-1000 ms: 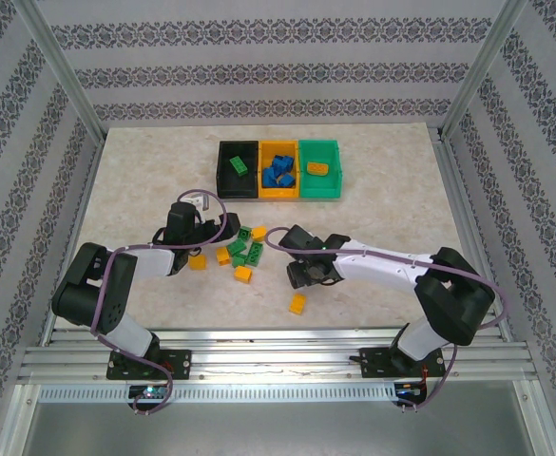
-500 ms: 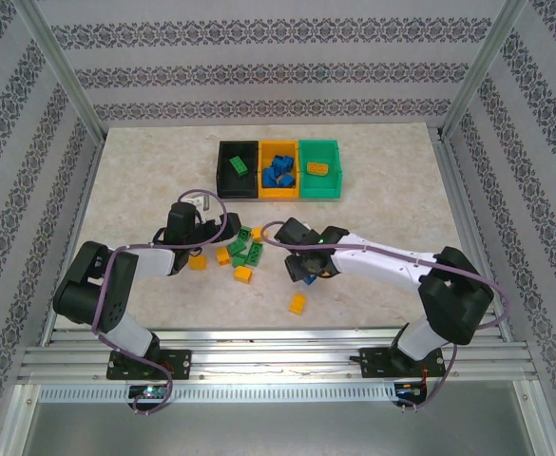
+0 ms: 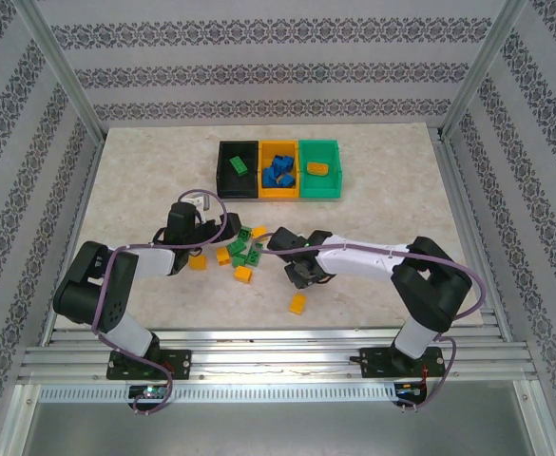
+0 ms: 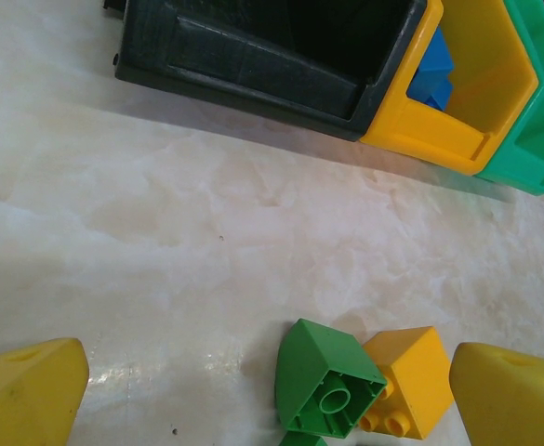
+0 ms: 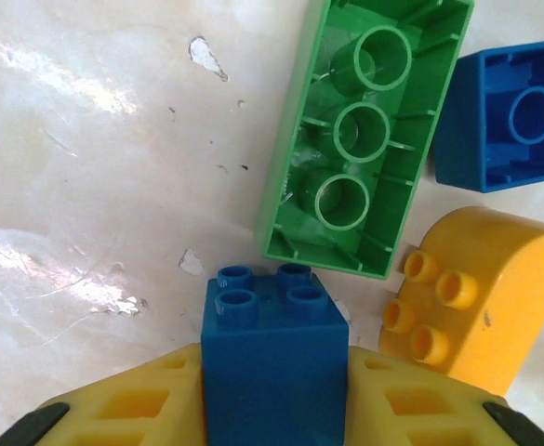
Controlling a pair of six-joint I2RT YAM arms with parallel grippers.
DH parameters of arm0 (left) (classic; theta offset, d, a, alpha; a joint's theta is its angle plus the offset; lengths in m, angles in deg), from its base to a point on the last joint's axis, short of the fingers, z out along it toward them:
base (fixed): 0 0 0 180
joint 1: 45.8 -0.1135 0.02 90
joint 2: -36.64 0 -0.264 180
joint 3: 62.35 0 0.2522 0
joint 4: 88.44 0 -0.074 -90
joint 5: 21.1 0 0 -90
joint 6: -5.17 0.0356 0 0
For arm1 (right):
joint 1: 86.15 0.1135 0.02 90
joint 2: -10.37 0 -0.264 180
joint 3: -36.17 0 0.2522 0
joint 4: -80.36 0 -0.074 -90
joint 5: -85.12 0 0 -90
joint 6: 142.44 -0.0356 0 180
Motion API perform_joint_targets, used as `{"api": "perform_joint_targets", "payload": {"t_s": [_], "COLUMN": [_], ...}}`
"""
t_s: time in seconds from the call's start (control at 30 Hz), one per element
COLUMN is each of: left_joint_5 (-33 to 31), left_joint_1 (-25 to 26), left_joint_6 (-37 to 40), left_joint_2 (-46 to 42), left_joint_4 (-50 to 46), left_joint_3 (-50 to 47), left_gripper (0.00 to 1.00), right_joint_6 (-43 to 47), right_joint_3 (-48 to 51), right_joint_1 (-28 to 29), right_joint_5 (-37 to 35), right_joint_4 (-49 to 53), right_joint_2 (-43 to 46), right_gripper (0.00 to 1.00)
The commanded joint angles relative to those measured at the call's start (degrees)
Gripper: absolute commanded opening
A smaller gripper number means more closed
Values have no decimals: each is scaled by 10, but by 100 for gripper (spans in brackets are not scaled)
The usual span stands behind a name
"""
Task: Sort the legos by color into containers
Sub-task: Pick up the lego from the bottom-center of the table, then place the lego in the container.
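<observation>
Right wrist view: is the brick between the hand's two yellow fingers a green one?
No: the right hand grips a blue brick; the green brick lies loose, upside down, just ahead of it.

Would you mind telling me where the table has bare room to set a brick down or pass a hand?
The table is bare right of the green bin, left of the black bin, and in the strip between the bins and the loose bricks. It is crowded around that pile.
</observation>
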Motion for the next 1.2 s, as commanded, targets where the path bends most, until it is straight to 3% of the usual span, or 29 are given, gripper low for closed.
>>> {"api": "perform_joint_targets", "payload": {"t_s": [0.0, 0.17, 0.43, 0.63, 0.87, 1.03, 1.17], "left_joint_5": [3, 5, 10, 9, 8, 4, 5], "left_joint_1": [-5, -6, -5, -5, -5, -6, -6], "left_joint_6": [-6, -6, -9, -8, -6, -6, -6], "left_joint_2": [2, 2, 8, 8, 5, 4, 5], "left_joint_4": [24, 24, 27, 26, 24, 22, 21], "left_joint_3": [-3, -3, -1, 0, -1, -1, 0], "left_gripper": [100, 100, 100, 100, 100, 100, 100], "right_joint_6": [1, 22, 62, 71, 92, 101, 116], "right_joint_3": [-20, -40, -118, -256, -500, -647, -752], "right_joint_1": [6, -9, -129, -180, -211, -220, -224], "right_joint_5": [-20, -21, 75, 98, 105, 75, 57], "right_joint_4": [20, 13, -125, -169, -169, -153, -131], "right_joint_2": [18, 61, 48, -74, -280, -392, -458], "right_gripper": [34, 34, 35, 34, 34, 35, 42]}}
